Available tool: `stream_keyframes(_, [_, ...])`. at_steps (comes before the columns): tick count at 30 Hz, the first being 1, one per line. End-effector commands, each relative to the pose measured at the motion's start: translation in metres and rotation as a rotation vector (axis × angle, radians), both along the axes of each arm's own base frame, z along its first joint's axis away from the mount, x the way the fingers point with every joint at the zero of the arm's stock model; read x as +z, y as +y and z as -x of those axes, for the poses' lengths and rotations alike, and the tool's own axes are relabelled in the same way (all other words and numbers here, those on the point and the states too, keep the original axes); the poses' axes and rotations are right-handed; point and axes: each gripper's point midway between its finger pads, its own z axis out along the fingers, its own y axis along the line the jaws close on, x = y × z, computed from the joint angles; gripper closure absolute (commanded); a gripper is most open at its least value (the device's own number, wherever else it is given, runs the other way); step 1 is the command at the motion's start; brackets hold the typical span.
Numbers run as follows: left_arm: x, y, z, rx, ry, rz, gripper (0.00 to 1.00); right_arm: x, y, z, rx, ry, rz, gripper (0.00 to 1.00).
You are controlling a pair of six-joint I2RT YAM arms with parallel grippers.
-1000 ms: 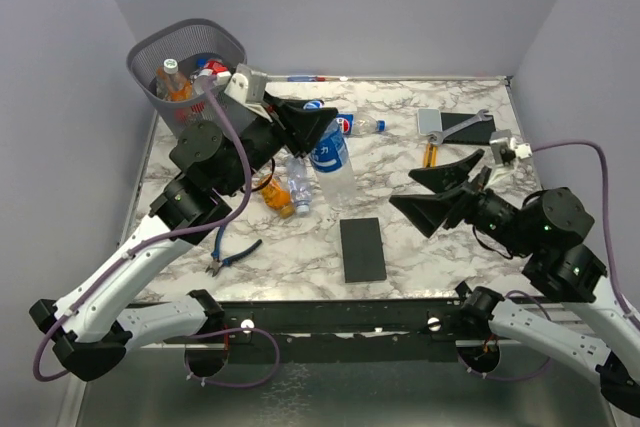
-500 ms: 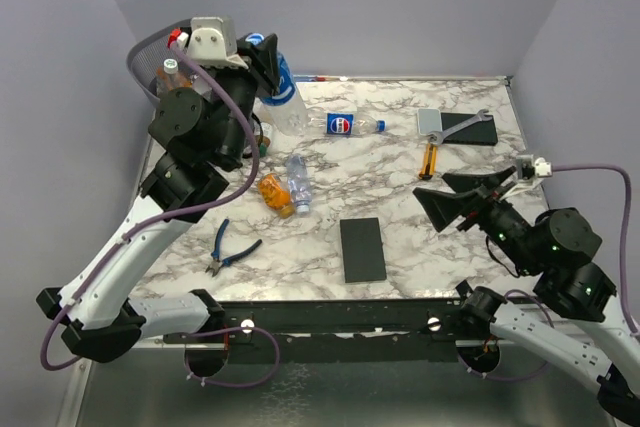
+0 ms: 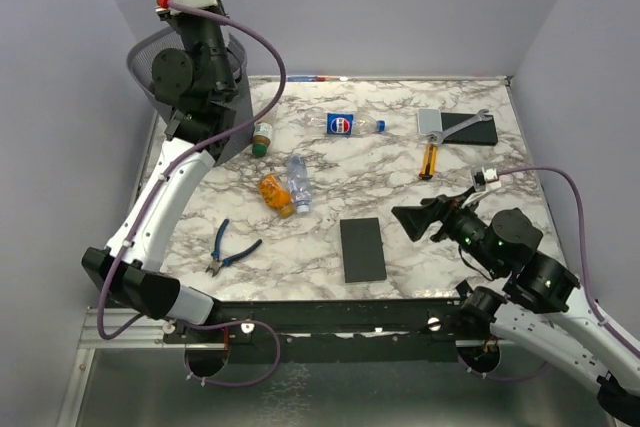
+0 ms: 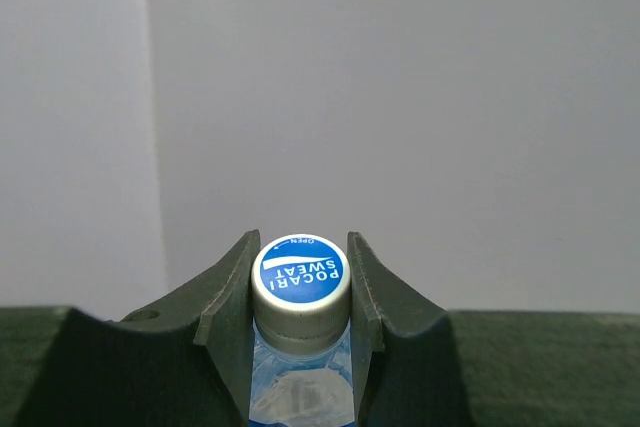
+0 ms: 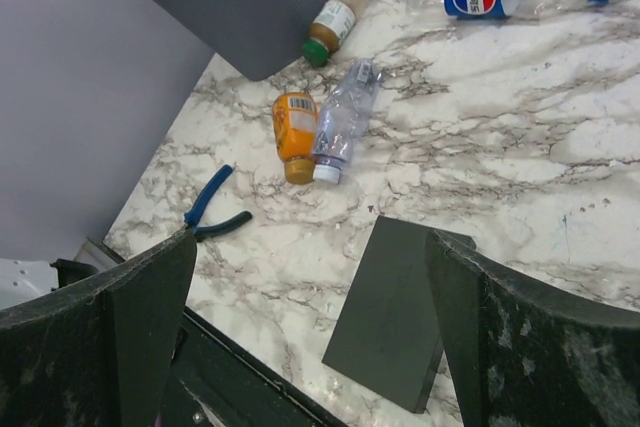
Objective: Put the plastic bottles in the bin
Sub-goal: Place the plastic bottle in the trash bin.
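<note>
Left gripper clenched on the neck of a clear bottle, pads just under its blue cap; cap faces the wrist camera, body hangs away from it; only bare grey wall beyond.

From above, that arm stands tall at the far left, jaws tilted upward beside the bin; the bottle is hidden there, so whether it sits over the mouth or only next to the rim cannot be told.

Likely step: the drop. Get the bottle well inside the rim before you let go; open wide in one move, since the ridged cap skirt could catch a pad; thin, smooth plastic is light and may bounce. The bin is dark wire mesh, rounded-square and tapering down; it probably tips easily, so don't nudge it.

Right gripper released, wide and empty, hovering near right above a flat matte black slab.

Not yet binned, on the marble-patterned table: cola bottle far centre; amber bottle by the bin's base; orange bottle and crumpled clear bottle side by side.
</note>
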Motion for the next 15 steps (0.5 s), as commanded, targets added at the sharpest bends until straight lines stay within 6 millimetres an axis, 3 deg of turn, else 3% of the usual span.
stream_keyframes(1, [0.003,0.049,-0.012,0.148,-0.129,-0.007,1.0,-0.012,0.003,0.004,0.016,0.046,-0.002,0.02])
stream_keyframes(6, [-0.026,0.076,-0.046,0.177,-0.115,-0.006,1.0,-0.015,-0.004,0.004,-0.003,0.045,0.027,0.02])
stream_keyframes(15, [-0.085,0.071,-0.121,0.053,-0.032,-0.031,1.0,-0.03,-0.018,0.008,-0.046,0.052,0.027,0.02])
